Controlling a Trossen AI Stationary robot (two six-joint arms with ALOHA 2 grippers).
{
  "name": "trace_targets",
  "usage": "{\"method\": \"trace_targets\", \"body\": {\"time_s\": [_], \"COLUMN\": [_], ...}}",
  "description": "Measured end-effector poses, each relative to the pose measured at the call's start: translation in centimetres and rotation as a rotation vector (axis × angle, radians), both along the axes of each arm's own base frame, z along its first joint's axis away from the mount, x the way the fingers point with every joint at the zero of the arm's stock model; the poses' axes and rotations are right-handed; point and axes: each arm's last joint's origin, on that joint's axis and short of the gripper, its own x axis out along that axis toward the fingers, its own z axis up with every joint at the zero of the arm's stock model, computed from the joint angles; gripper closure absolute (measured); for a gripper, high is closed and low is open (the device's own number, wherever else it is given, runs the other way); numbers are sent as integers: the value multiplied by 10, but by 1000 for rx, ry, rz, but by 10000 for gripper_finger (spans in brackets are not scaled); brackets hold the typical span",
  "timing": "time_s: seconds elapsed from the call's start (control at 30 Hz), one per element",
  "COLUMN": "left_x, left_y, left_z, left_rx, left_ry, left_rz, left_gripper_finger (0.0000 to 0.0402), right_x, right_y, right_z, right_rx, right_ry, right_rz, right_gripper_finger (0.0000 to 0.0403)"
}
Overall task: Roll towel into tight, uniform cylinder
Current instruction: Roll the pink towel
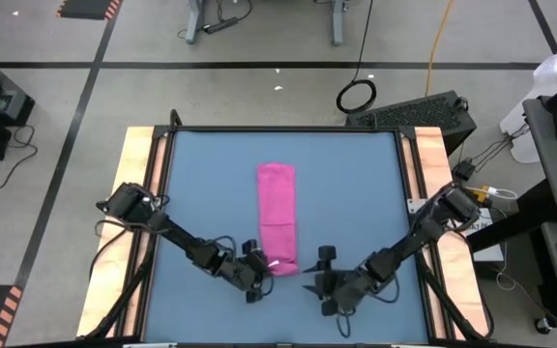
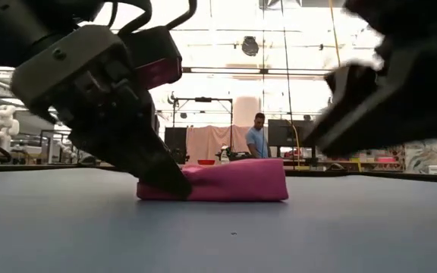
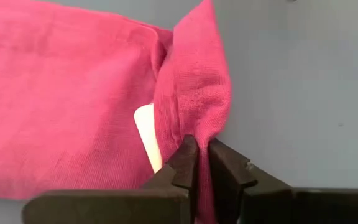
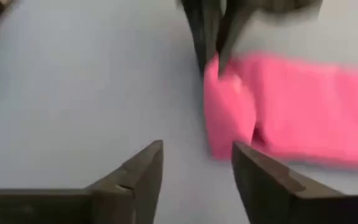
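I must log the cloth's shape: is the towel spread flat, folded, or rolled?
Folded. The towel lies as a long narrow strip, layers doubled over its white tag. The left gripper pinches its near corner.

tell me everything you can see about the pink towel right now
The towel is a magenta-pink woven cloth folded into a long, narrow, flat strip on the blue table, running from near the far edge to somewhat past mid-table. A small white tag shows at its near end. The left hand is shut on that near corner, pinching a raised fold. The right hand is open beside that end, not touching.
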Motion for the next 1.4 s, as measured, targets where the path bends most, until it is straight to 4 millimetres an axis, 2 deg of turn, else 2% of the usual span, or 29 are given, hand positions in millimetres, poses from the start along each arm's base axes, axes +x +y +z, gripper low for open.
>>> {"method": "trace_targets", "body": {"time_s": [0.13, 0.23, 0.57, 0.8, 1.13, 1.27, 1.4], "left_x": [4, 7, 10, 10, 9, 9, 9], "left_y": [7, 11, 16, 16, 16, 16, 16], "left_z": [1, 1, 1, 1, 0, 0, 0], "left_rx": [-62, -89, -138, -136, -135, -134, -133], "left_ry": [22, 29, 43, 44, 46, 46, 46], "left_rz": [-21, -30, -25, -26, -25, -25, -24], "left_gripper_finger": [364, 364, 363, 363, 363, 363, 363], "right_x": [4, 10, 21, 26, 35, 34, 33], "right_y": [10, 6, -8, -15, -28, -30, -31], "right_z": [6, -3, -30, -31, -33, -34, -35], "right_rx": [-28, -37, -58, -64, 84, 114, 155], "right_ry": [-123, -120, -55, -50, 13, 26, 41], "right_rz": [18, 2, -5, -27, 18, -11, -55], "right_gripper_finger": [184, 176, 192, 190, 191, 210, 261]}}
